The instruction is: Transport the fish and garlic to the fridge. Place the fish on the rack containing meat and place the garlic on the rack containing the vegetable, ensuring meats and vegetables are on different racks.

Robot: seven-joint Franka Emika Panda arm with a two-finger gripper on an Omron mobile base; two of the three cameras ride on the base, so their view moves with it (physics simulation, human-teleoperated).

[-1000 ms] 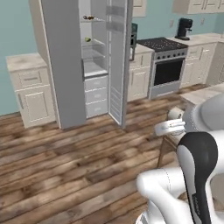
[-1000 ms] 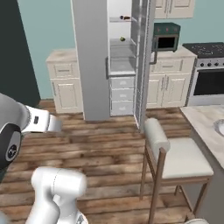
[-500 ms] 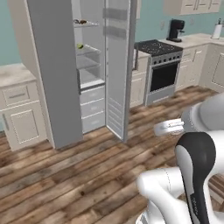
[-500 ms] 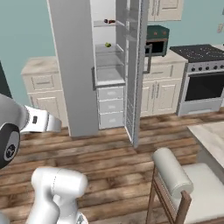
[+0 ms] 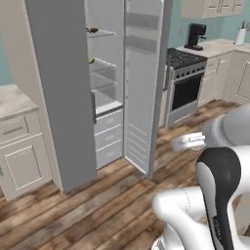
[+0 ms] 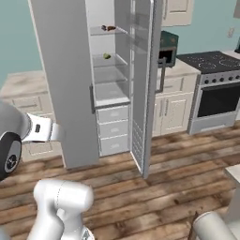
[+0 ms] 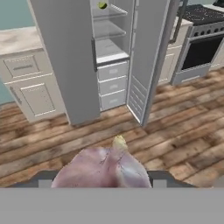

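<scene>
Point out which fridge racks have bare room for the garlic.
The rack under the green vegetable looks bare, as does the ledge above the drawers. The top rack holds a dark item. The gripper carries the garlic.

You're looking at the fridge (image 5: 58,93) with its door (image 5: 144,83) swung wide open, edge-on toward you. On the top rack (image 5: 100,33) there's a small dark reddish item (image 5: 93,30), probably the meat, too small to be sure. One rack down sits a little green thing (image 5: 91,61). Below the racks you've got white drawers (image 5: 108,134). Right of the door is the stove (image 5: 184,83), then a counter with a black coffee machine (image 5: 196,36). A cabinet (image 5: 19,156) sits left of the fridge, and the floor is wood.
</scene>
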